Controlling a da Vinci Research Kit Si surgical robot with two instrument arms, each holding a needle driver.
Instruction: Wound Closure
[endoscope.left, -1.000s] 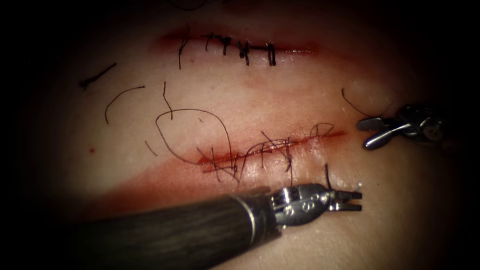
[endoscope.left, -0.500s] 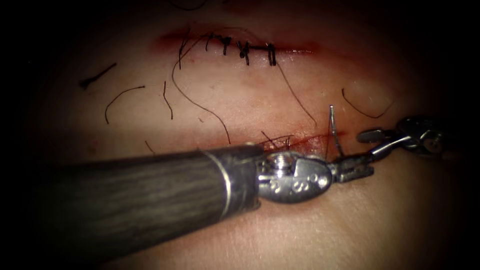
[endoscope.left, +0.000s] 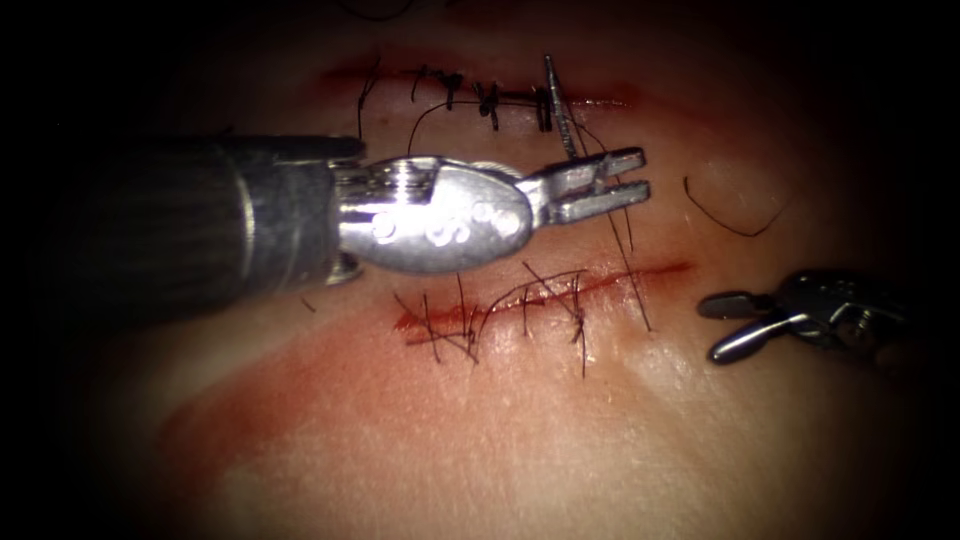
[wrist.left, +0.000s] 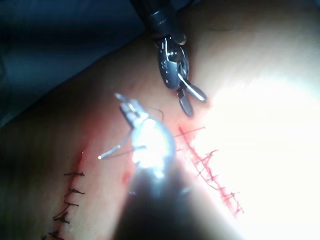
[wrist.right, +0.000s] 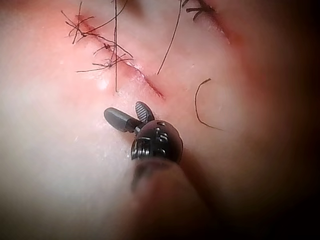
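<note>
Endoscope view, left hand (endoscope.left: 612, 185): clamped on needle (endoscope.left: 558, 108), clear of tissue (endoscope.left: 520, 440).
Thread (endoscope.left: 625, 260): runs down to cut (endoscope.left: 560, 290).
Right hand (endoscope.left: 735, 322): spread apart, holding nothing.

- Tissue (endoscope.left: 520, 450): pale pink-beige, with a broad reddish smear toward the lower left of the endoscope view.
- Cut (endoscope.left: 640, 275): thin red line, crossed by dark stitches in an irregular criss-cross.
- Upper cut (endoscope.left: 600, 100): red line, closed with short black stitches set side by side.
- Red fluid (endoscope.left: 300, 380): diffuse rosy wash beside the cut.
- Thread (endoscope.left: 625, 260): black, fine.
- Cut ends of thread (endoscope.left: 725, 215): black curved strands on pale tissue.
- Needle (endoscope.left: 560, 110): silver-grey, metallic.
- Left pincer (endoscope.left: 630, 178): bright polished silver; shaft (endoscope.left: 180, 225) dark grey with a streaked grain.
- Right pincer (endoscope.left: 735, 325): dull dark steel, with ridged inner faces in the right wrist view.
</note>
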